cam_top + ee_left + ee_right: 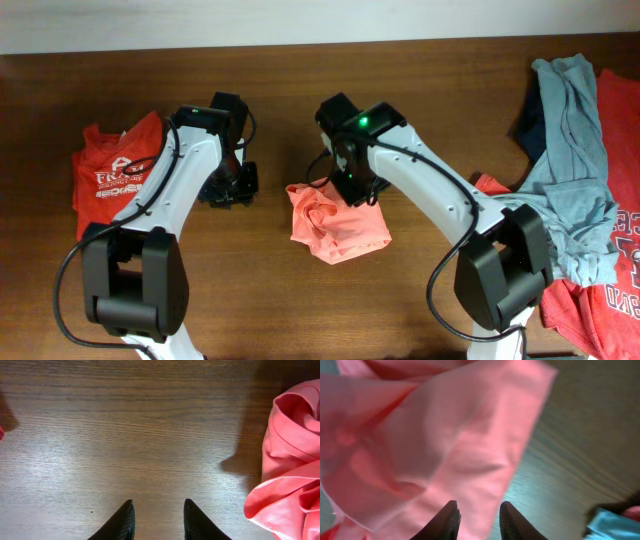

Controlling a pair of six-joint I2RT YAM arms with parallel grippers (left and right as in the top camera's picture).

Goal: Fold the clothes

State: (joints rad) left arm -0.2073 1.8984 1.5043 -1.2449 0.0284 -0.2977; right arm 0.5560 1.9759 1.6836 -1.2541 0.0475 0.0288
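Lying crumpled at centre of table [300, 300]: salmon-pink shirt [338, 222], loosely bunched. My right gripper [477, 520] hangs over its upper edge, jaws apart; my left gripper [157, 521], jaws likewise apart, over bare wood just beside it.

Dark wood-grain table [270, 290] w/ pale wall [300, 20] behind.

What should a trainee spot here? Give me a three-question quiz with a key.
1. True or false: the left gripper is over bare table, touching no cloth.
2. The right gripper is over: A) the salmon-pink shirt B) bare wood C) a towel
3. Fill in: the red-orange shirt with lettering lies on the robot's ___ side.
Key: 1 true; 2 A; 3 left.
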